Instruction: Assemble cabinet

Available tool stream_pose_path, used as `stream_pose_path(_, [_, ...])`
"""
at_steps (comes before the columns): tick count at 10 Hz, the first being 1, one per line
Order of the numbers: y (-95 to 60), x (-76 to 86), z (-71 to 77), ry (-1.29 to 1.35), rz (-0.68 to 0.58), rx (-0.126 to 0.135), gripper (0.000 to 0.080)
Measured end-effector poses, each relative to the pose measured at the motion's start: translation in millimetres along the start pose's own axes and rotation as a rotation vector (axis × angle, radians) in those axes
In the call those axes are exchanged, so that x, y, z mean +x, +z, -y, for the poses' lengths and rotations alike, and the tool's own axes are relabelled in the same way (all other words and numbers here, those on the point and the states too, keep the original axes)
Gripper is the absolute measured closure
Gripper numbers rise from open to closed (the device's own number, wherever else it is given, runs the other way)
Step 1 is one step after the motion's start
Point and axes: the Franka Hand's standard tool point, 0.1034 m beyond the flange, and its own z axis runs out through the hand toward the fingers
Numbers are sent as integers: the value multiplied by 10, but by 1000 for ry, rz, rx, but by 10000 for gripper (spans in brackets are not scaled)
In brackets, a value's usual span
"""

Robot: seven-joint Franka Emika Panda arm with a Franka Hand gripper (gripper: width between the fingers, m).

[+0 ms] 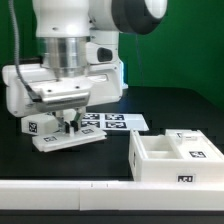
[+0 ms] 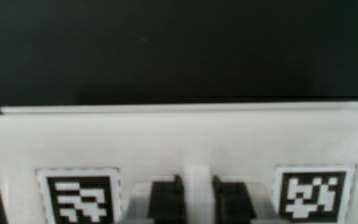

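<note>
Exterior view: arm stands over the left part of the black bench (image 1: 112, 165), tool (image 1: 69, 124) pointing straight down. Under it, a flat white panel (image 1: 82, 138), loose, low at bench level; cannot tell if it rests or is just lifted. One square tag (image 1: 38, 126) shows on the panel's left end.

Marker board (image 1: 115, 122) lies flat just right of the tool, a little farther back, apart from the panel.

Cabinet (image 1: 160, 165) sits on the near right of the bench, well apart from the tool. White open box, compartments facing up, a small tag on its near face.

Wrist view: panel (image 2: 176, 135) fills the lower half, black bench beyond its far edge. Tool (image 2: 192, 200) set narrow. Dark fingers (image 2: 160, 200) stand close on either side of a thin white rib of the panel, gripping it, it seems. One tag to each side of the fingers.
</note>
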Motion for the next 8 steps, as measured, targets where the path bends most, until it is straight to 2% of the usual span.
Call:
stream_pose_path(3, [24, 36, 13, -91, -11, -2, 735])
stream_pose_path(6, [-177, -61, -75, -481, 21, -27, 735])
stream_pose_path(8, [-174, -44, -46, -634, 10, -23, 735])
